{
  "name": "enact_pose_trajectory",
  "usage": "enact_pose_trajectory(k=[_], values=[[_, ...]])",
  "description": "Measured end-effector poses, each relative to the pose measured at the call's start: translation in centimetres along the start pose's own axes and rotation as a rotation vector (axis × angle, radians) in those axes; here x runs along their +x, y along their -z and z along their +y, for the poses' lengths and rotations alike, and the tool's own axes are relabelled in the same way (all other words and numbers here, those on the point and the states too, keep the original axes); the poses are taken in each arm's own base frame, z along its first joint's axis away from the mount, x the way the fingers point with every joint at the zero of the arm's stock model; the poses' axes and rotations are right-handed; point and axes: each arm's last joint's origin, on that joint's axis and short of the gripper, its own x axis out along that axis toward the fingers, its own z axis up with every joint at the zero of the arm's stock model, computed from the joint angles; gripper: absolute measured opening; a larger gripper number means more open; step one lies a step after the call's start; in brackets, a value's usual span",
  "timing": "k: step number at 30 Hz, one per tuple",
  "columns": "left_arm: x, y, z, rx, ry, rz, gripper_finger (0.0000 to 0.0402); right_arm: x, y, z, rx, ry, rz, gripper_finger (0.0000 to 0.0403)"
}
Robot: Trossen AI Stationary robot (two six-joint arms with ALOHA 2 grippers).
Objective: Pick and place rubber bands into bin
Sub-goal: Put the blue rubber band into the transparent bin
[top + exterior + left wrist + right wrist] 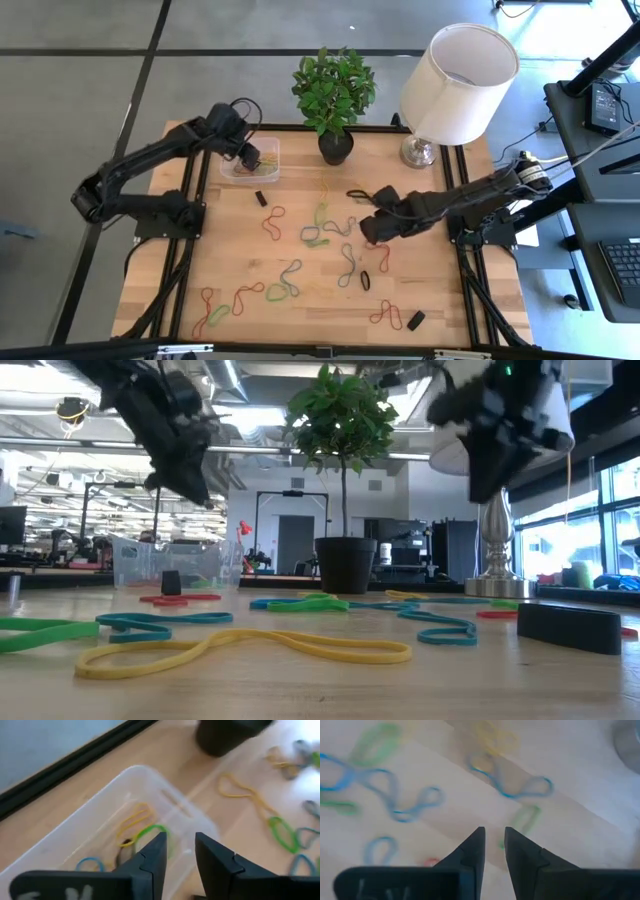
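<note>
Rubber bands point(318, 237) are mostly lying loose on the table point(440, 300); few (yellow, green, blue) are sitting in the bin point(150, 780). Left gripper point(178, 851) is hovering above it, jaws parted, empty; right gripper point(492, 842) likewise, over the scatter.

**Count on the table**

You've got one clear bin point(250, 164), one plant pot point(336, 146), one lamp point(452, 84) and two small black blocks point(416, 320). You're seeing at least three rubber bands point(141, 825) in the bin, roughly eighteen loose on the table.
</note>
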Motion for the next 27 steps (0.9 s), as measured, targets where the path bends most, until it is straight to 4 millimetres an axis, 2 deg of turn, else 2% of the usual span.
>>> enact_pose_trajectory(k=[5,12,15,20,27], values=[[-1.8,0.4,-2.2,0.033,0.075,-0.066,0.0089,3.7,-1.0,-2.3,0.034,0.070,0.139,0.0078],[-3.7,0.8,-4.7,0.066,0.187,-0.152,0.0089,8.5,-3.4,-5.8,0.095,0.123,0.160,0.0078],[-4.1,1.0,-5.6,0.090,0.233,-0.171,0.0088,10.4,-3.7,-7.2,0.104,0.119,0.157,0.0078],[-4.2,1.4,-6.9,0.140,0.288,-0.167,0.0088,13.0,-3.2,-8.7,0.162,0.032,0.180,0.0078],[-4.5,1.4,-8.3,0.188,0.359,-0.209,0.0088,14.4,-1.7,-9.7,0.177,0.028,0.162,0.0072]])
